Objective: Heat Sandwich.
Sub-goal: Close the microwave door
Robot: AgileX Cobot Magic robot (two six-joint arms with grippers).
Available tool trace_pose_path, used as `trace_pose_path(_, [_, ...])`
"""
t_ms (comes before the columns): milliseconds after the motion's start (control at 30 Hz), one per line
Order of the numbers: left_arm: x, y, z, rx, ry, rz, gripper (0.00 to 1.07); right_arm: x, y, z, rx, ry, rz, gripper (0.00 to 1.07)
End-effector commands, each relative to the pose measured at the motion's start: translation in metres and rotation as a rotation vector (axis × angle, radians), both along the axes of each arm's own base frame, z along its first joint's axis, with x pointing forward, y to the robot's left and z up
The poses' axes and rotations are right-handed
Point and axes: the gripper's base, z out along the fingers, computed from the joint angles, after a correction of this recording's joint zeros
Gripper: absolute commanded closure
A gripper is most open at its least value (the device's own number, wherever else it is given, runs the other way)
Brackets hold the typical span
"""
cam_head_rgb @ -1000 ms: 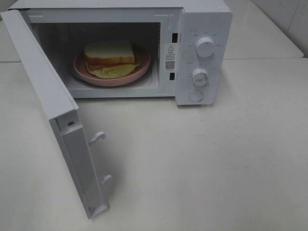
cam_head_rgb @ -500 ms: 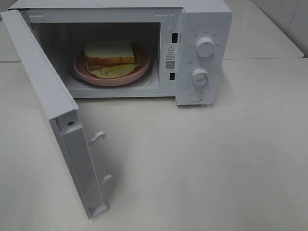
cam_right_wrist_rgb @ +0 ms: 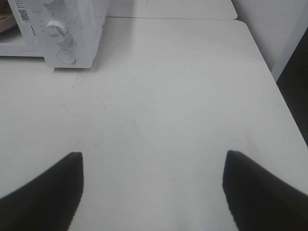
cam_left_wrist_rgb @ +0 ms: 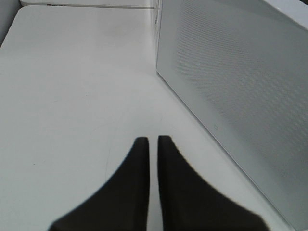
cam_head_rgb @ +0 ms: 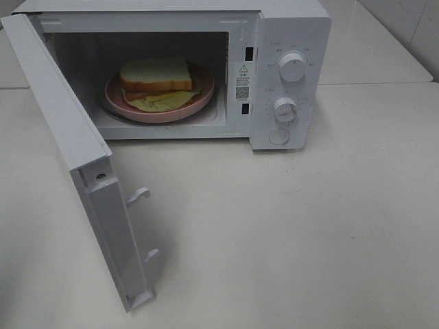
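The sandwich (cam_head_rgb: 156, 77), pale bread with a golden crust and yellowish-green filling, lies on a round pink plate (cam_head_rgb: 199, 103) inside the white microwave (cam_head_rgb: 288, 27). The microwave door (cam_head_rgb: 68, 151) stands wide open toward the front left. Neither gripper shows in the exterior high view. In the left wrist view my left gripper (cam_left_wrist_rgb: 150, 140) is shut and empty, hovering over the table next to the outer face of the door (cam_left_wrist_rgb: 240, 86). In the right wrist view my right gripper (cam_right_wrist_rgb: 153, 159) is open and empty, well in front of the microwave's control panel (cam_right_wrist_rgb: 60, 33).
The control panel carries two knobs (cam_head_rgb: 293, 66) and a round button (cam_head_rgb: 278, 136). Two latch hooks (cam_head_rgb: 139, 195) stick out of the door's edge. The white table (cam_head_rgb: 309, 233) spreads in front and to the right; its right edge (cam_right_wrist_rgb: 284, 101) shows in the right wrist view.
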Motion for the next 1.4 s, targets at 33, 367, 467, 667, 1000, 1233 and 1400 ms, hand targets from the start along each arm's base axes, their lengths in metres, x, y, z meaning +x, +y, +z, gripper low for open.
trace_pose_path(33, [0.014,0.001,-0.009,-0.010,-0.045,0.021,1.07,-0.004,0.000,0.000,-0.011,-0.037,0.001,0.31])
trace_pose_path(367, [0.047,0.008,-0.040,0.000,-0.244,0.089,1.07,-0.004,0.000,0.000,-0.011,-0.037,0.001,0.31])
trace_pose_path(467, [0.055,0.010,-0.047,0.006,-0.273,0.105,1.07,-0.004,0.000,0.000,-0.011,-0.037,0.001,0.31])
trace_pose_path(667, [0.078,0.013,-0.056,0.019,-0.287,0.127,1.07,-0.004,0.000,0.000,-0.011,-0.037,0.001,0.31])
trace_pose_path(1000, [0.120,0.012,-0.081,0.029,-0.333,0.099,1.07,-0.004,0.000,0.000,-0.002,-0.037,-0.006,0.31])
trace_pose_path(1233, [0.138,0.006,-0.097,0.036,-0.297,0.013,1.07,-0.004,0.000,0.000,-0.002,-0.037,-0.006,0.31])
trace_pose_path(1400, [0.153,-0.003,-0.102,0.007,-0.304,-0.092,1.07,-0.004,0.000,0.000,-0.002,-0.037,-0.006,0.31])
